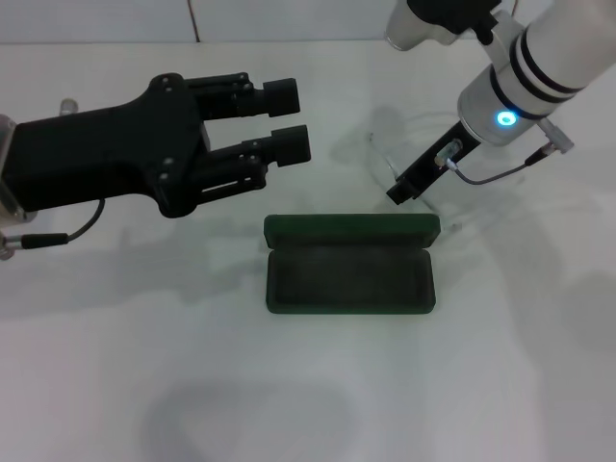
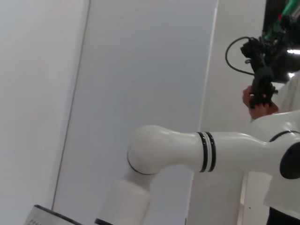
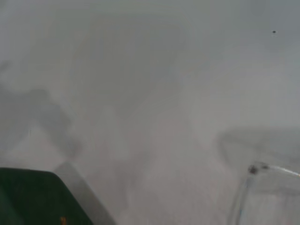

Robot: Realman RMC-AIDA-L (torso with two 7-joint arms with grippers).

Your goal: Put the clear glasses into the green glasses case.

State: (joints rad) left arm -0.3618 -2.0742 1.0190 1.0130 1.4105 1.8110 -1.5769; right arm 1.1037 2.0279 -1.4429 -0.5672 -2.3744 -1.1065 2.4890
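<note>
Right tool (image 1: pixel 402 189) grasping clear glasses (image 1: pixel 385 154) behind open green glasses case (image 1: pixel 348 279); left tool (image 1: pixel 289 120) released.

case (image 1: pixel 348 279): on the table (image 1: pixel 115 385), lid raised along its far edge; lies nearer the robot than both sets of jaws, to the right of the left jaws
glasses (image 1: pixel 399 159): on the table just behind the case's far right corner, at the right jaws
right gripper (image 1: pixel 399 192): jaws down at the glasses, just behind the case lid
left gripper (image 1: pixel 287 120): jaws point right, behind and left of the case, well apart from the glasses
</note>
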